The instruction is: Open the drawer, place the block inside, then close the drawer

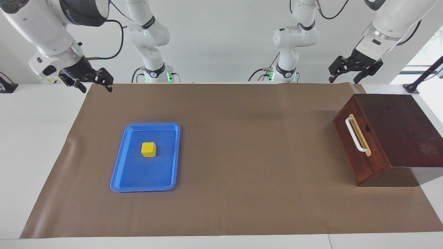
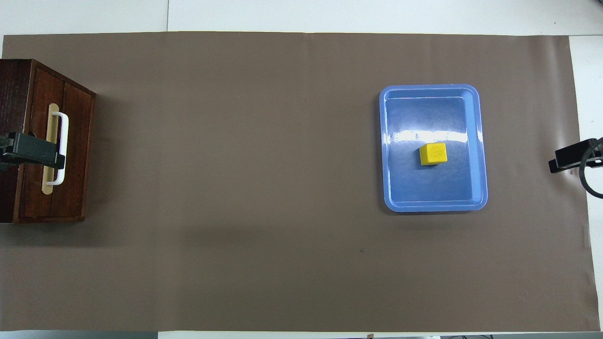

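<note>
Block [image 1: 148, 149], a plain yellow cube, sits in glossy blue tray [image 1: 116, 173]; wooden drawer [image 1: 356, 147] closed; left gripper [image 1: 355, 71] and right gripper [image 1: 86, 82] both spread, empty.

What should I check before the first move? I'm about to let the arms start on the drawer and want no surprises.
1. Drawer shut, white handle facing the table's middle and free to grasp: ok.
2. Left gripper open, empty, raised in the air at the drawer's end, touching nothing: ok.
3. Right gripper open, empty, raised near the mat's corner at the tray's end: ok.
4. Block sits flat in the blue tray, clear of its rims: ok.
5. Brown mat between tray and drawer has nothing lying on it: ok.
6. Whether the drawer slides freely: cannot tell.
</note>
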Robot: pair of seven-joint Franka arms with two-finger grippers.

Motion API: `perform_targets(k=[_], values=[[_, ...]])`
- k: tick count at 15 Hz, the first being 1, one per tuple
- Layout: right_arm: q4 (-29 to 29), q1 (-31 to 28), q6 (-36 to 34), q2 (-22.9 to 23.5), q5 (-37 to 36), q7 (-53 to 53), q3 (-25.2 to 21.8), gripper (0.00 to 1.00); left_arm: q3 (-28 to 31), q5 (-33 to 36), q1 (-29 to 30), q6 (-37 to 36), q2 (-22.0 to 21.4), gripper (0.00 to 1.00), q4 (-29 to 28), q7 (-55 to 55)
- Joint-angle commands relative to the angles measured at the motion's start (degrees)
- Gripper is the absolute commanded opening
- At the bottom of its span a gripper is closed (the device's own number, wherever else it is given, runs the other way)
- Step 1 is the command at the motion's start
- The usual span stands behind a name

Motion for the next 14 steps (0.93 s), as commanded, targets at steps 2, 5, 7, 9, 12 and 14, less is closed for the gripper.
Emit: perform_targets(k=[2,5,7,9,12,14], values=[[-1.3,0.4,7.4,0.1,0.6,10.8,0.8,1.00,-0.4,0.8,0.9,5.3,-1.5,1.00,-3.0,-0.5],[2.0,0.4,8.6,3.9,0.8,24.1,0.9,0.99,-0.6,3.0,0.4,5.4,-1.4,1.00,-3.4,-0.5],[2.3,0.5,10.1,5.3,0.7,34.7,0.9,0.99,-1.1,6.2,-0.2,5.7,-1.8,1.00,-4.9,-0.2],[2.3,0.4,11.6,6.9,0.9,43.9,0.9,0.99,-1.3,7.7,-0.3,6.6,-2.5,1.00,-6.6,-0.2],[2.3,0.5,13.3,8.8,0.9,57.9,1.0,0.96,-1.4,11.4,-1.5,8.2,-2.3,1.00,-8.5,-0.6],[2.3,0.7,15.8,10.6,3.1,68.6,1.2,0.95,-1.4,13.6,-2.4,10.6,-2.5,1.00,-10.6,-3.6]])
